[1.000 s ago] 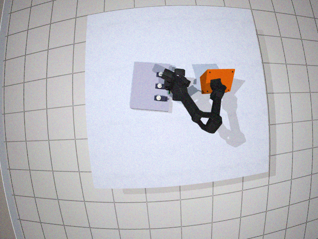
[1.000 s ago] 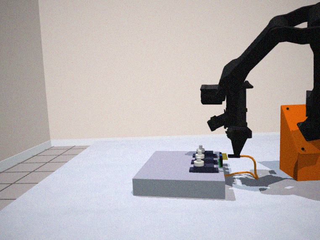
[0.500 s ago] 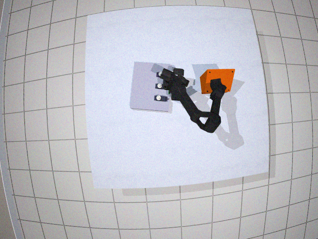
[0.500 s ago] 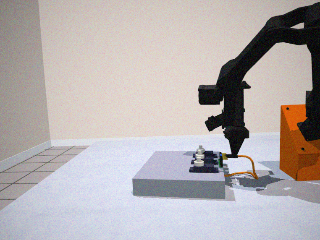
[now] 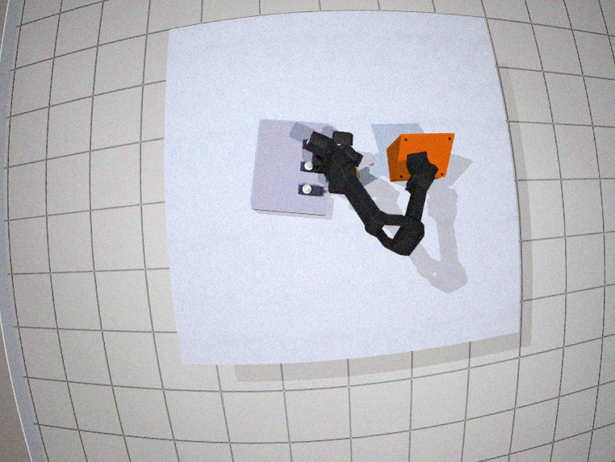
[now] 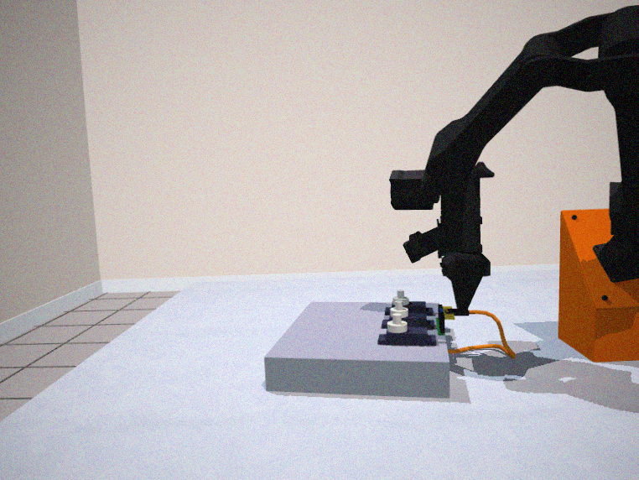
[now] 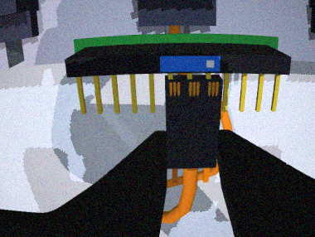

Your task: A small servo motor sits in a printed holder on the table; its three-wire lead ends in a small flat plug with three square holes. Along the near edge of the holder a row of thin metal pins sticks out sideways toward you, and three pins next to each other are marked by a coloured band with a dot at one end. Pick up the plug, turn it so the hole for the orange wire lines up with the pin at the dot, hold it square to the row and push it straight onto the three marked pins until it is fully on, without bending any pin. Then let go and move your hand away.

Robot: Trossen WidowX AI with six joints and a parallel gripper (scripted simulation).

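Observation:
My gripper [image 7: 191, 141] [image 6: 463, 311] is shut on the black plug [image 7: 191, 120] [image 6: 454, 311] by its sides. The plug's front end is at the three pins under the blue band [image 7: 182, 64]; short bits of those pins show between the plug and the black pin row [image 7: 112, 62]. The plug looks square to the row. The pale dot [image 7: 210, 64] is at the band's right end. The orange lead [image 7: 188, 191] [image 6: 497, 325] leaves the plug's rear and loops down. Which hole takes the orange wire is unclear. The uncovered pins look straight. The fingers are hidden in the top view.
The grey holder [image 5: 275, 169] [image 6: 355, 374] carries three dark servos with white hubs, one of them a servo [image 5: 314, 190] [image 6: 407, 339] at an end. Uncovered pins stand close on both sides of the plug. The orange arm base [image 5: 432, 144] [image 6: 578, 289] is to the right of the gripper.

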